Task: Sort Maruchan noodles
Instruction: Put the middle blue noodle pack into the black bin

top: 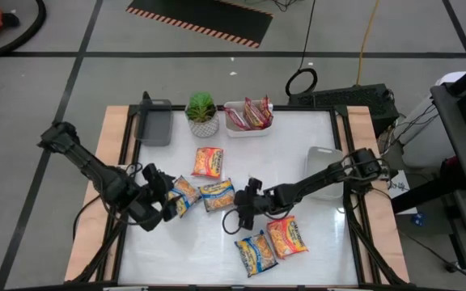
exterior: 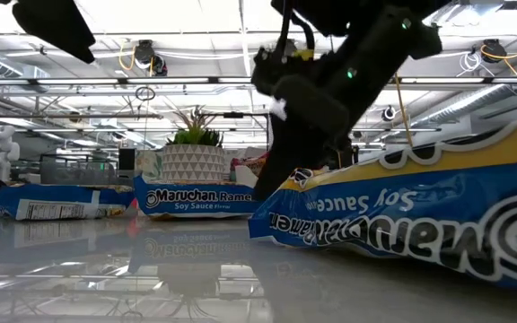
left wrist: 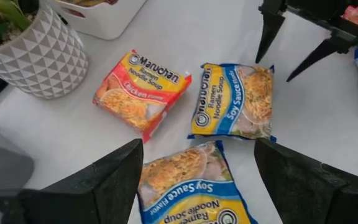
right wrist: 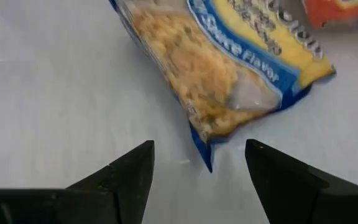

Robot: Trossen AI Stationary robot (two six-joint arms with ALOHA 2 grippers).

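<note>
Several Maruchan packets lie flat on the white table. My left gripper [top: 170,204] [left wrist: 199,144] is open well above a blue soy-sauce packet [top: 186,192] [left wrist: 188,186], one finger on either side of its end; they do not touch it. My right gripper [top: 243,215] [right wrist: 199,144] is open, and a corner [right wrist: 209,155] of the middle blue packet [top: 217,194] [left wrist: 232,102] lies between its fingers, untouched. An orange chicken packet [top: 208,162] [left wrist: 142,93] sits farther back. Another blue packet [top: 255,252] [exterior: 420,215] and an orange one [top: 287,237] lie near the near edge.
Along the far edge stand a grey tray [top: 154,123], a potted green plant [top: 202,113] [left wrist: 36,56] and a white tray [top: 247,128] holding red packets. Another white tray [top: 328,153] lies under my right arm. Bare table shows at the near left and far right.
</note>
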